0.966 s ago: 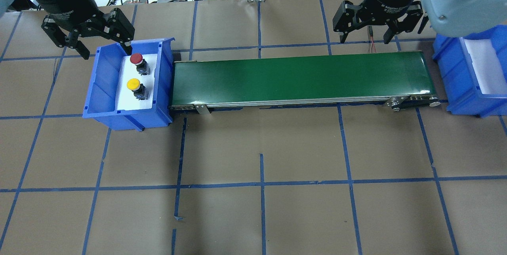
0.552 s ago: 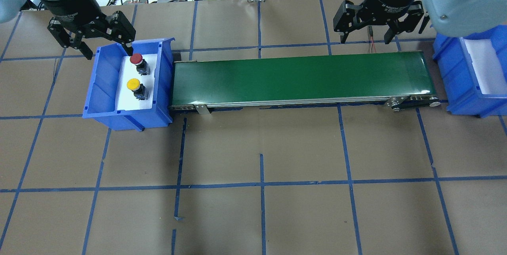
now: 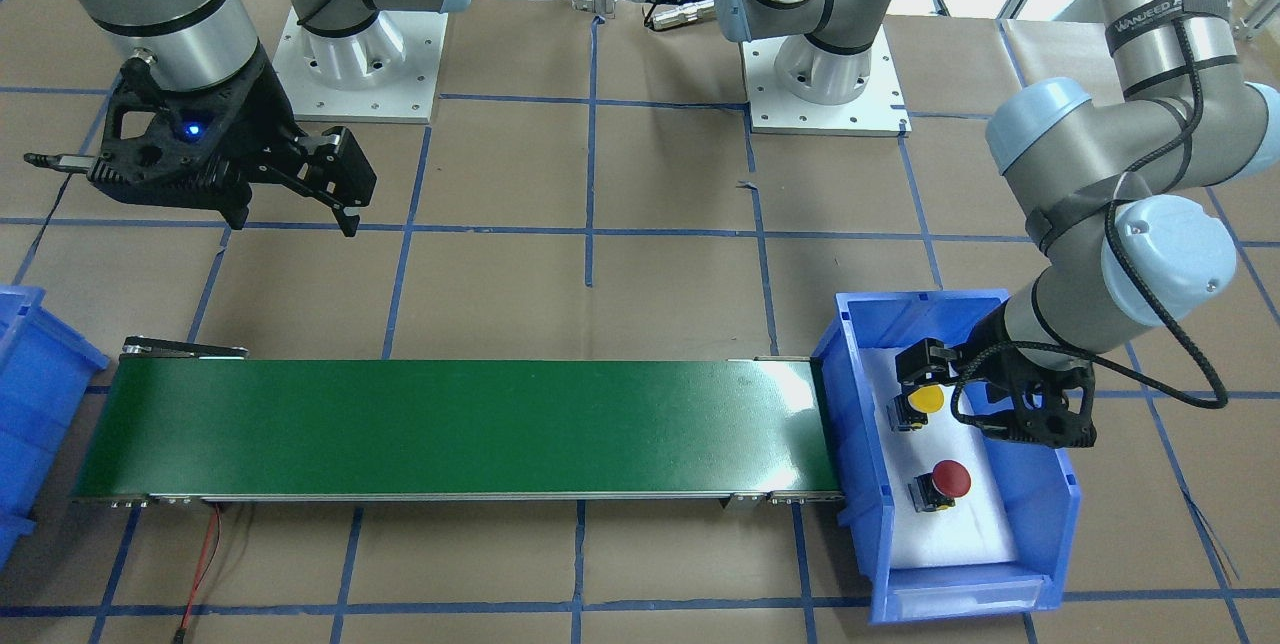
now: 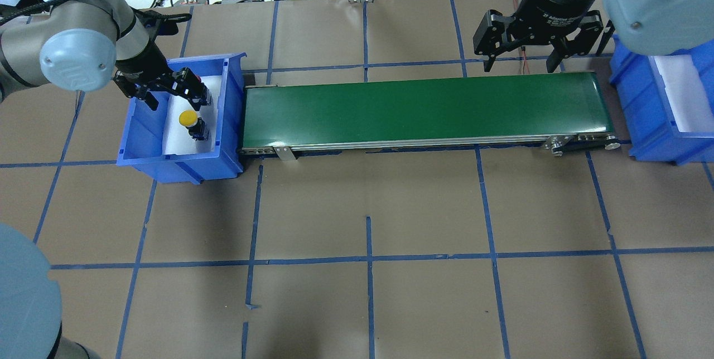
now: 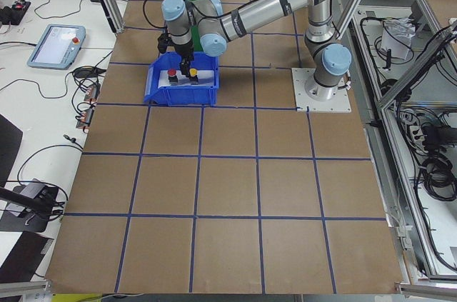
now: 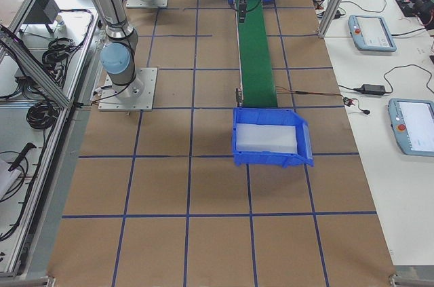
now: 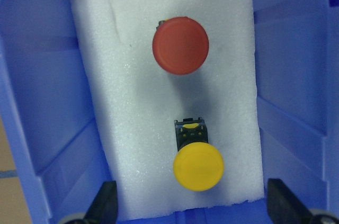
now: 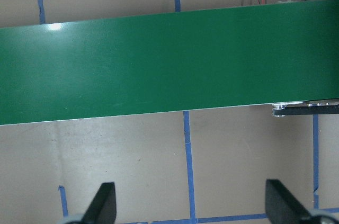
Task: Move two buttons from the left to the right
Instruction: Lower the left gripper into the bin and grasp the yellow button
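The left gripper point(image 4: 172, 91) has its jaws spread wide and holds nothing. It hangs just above the blue bin point(image 4: 142, 125) that stands just beside the left end of the conveyor belt point(image 4: 418, 108). In the left wrist view the yellow button point(image 7: 197, 167) lies between the two fingertips point(image 7: 106, 205), apart from both. The red button point(image 7: 180, 45) stands beyond it. Both sit upright on the white foam pad point(image 7: 132, 102) lining that bin.

The right gripper point(image 4: 521, 59) is also wide open and empty. It hangs high near the belt's right end, though whether squarely over the belt is hard to judge. A second blue bin point(image 4: 641, 119) stands past that right end.
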Robot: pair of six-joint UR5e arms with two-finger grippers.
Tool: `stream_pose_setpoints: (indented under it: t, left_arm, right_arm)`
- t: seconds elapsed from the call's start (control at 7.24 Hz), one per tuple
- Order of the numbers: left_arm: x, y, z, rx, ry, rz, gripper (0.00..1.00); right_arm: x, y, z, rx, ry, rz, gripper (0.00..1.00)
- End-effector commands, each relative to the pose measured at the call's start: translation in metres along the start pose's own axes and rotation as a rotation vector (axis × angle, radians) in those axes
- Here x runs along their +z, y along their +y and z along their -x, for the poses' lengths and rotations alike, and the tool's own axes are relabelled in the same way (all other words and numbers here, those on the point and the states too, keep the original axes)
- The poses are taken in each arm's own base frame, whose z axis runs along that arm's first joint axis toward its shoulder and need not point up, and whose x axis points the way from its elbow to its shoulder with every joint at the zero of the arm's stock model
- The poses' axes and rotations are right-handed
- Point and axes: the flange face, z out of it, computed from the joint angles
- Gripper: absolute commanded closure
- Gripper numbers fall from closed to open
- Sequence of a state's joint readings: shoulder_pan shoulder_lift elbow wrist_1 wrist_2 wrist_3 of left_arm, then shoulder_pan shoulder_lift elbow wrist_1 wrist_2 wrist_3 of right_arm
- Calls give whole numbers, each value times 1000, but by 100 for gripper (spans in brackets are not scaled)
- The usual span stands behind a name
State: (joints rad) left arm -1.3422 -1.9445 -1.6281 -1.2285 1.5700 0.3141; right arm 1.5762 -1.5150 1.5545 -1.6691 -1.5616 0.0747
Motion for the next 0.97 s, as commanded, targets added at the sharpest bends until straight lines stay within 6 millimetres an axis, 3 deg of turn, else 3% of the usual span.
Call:
stream_pose_setpoints:
  t: [0.0, 0.28, 0.55, 0.83]
  left_arm:
    - [35, -1, 1, -4, 8, 27, 1]
    - [38, -1, -4, 0, 11, 35, 25]
    - [40, -2, -10, -1, 11, 39, 66]
    - [34, -4, -4, -4, -3, 33, 74]
  right_arm:
    - [0, 0, -1, 1, -1, 1, 0]
    - [0, 0, 0, 4, -3, 1, 0]
    - [0, 0, 0, 0, -3, -1, 0]
    - [1, -1, -1, 0, -3, 1, 0]
